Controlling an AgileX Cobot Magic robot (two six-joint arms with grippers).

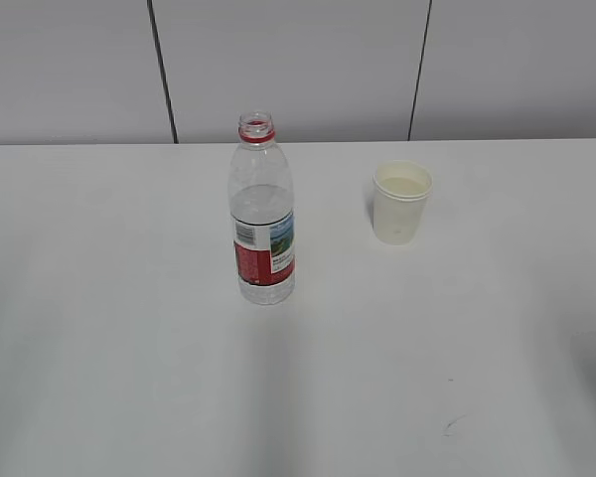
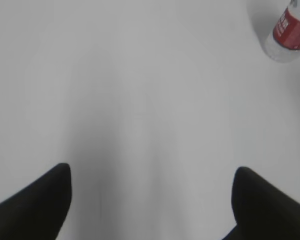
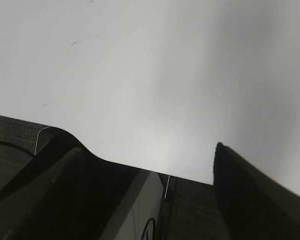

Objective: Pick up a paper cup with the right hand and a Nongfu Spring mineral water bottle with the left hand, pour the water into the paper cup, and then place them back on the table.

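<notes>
- The left gripper (image 2: 150, 200) hung open and empty over bare table (image 2: 140, 100), the bottle (image 2: 290, 32) well off to its upper right.
- The right gripper (image 3: 150, 175) was open too, above the table edge, cup out of its view.
- Uncapped bottle (image 1: 262, 214) stood upright left of the cup (image 1: 401, 202), apart.
- I'd grip each low and square, without tipping.
</notes>
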